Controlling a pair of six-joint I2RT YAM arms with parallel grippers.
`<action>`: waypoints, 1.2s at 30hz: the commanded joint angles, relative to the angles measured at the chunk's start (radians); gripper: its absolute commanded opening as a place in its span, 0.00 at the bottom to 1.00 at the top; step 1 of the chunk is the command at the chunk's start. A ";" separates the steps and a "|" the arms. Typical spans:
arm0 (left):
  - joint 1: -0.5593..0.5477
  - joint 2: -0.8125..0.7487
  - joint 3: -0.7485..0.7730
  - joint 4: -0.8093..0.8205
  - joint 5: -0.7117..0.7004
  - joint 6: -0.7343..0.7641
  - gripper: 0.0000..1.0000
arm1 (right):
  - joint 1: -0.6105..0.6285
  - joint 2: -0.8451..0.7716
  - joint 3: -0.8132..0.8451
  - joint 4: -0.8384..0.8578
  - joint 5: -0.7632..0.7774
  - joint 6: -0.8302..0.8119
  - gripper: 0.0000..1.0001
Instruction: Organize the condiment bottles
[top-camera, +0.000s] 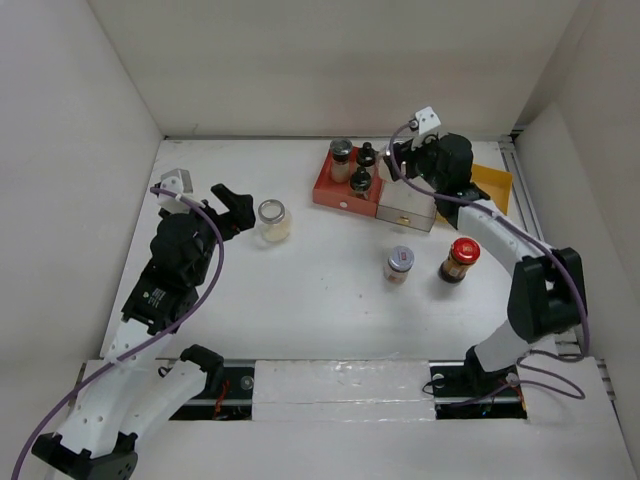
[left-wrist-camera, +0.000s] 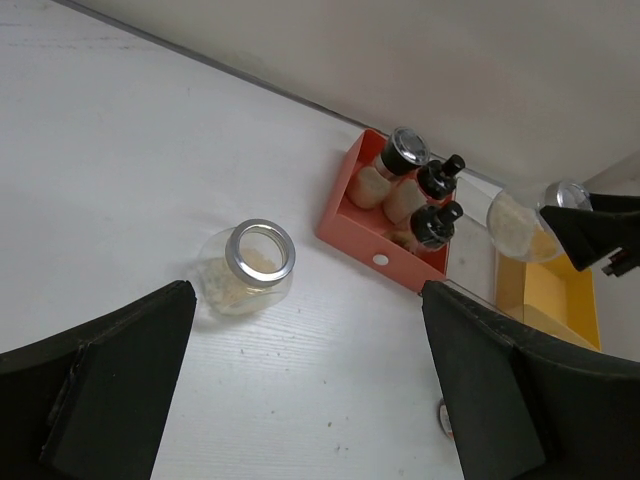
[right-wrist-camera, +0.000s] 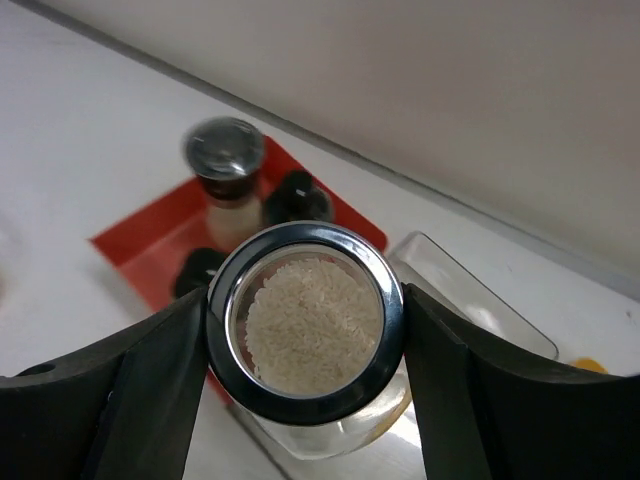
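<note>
- Top view: the left pincer (top-camera: 238, 207) was spread wide just beside the loose glass jar (top-camera: 272, 220) on the white bench (top-camera: 320, 300). It was not touching the jar and was apparently lined up to take it.
- The right pincer (top-camera: 398, 160) hung over the clear tray (top-camera: 405, 207), which sat against the red tray (top-camera: 335, 195). Its load was mostly hidden from above.
- The silver-lidded jar (top-camera: 400, 263) and the red-capped brown bottle (top-camera: 460, 258) stood upright mid-bench, outside any tray, so not yet sorted. The yellow tray (top-camera: 495, 185) lay beyond the right arm.
- Left wrist view: the loose jar was squat clear glass with a metal rim and pale grains at the bottom. It stood ahead of the matte black fingers (left-wrist-camera: 100, 390), with the jaws well apart.
- The red tray held the grey-lidded shaker (left-wrist-camera: 405, 150) and two black-capped shakers (left-wrist-camera: 437, 222), packed close together.
- Right wrist view: the right pincer was clamped on the held jar (right-wrist-camera: 305, 320), one finger on each side of its shiny rim. White rice-like grains showed inside. The jar was over the clear tray's glossy wall, probably to be set down there.
</note>
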 joint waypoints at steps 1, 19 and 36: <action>0.004 0.001 -0.011 0.036 0.007 0.016 0.93 | -0.072 0.087 0.111 0.054 0.007 0.009 0.47; 0.004 0.030 -0.011 0.045 0.007 0.025 0.93 | -0.195 0.493 0.383 0.043 -0.037 0.029 0.52; 0.004 0.030 -0.011 0.054 0.016 0.034 0.93 | -0.150 0.231 0.238 0.034 -0.018 0.001 0.96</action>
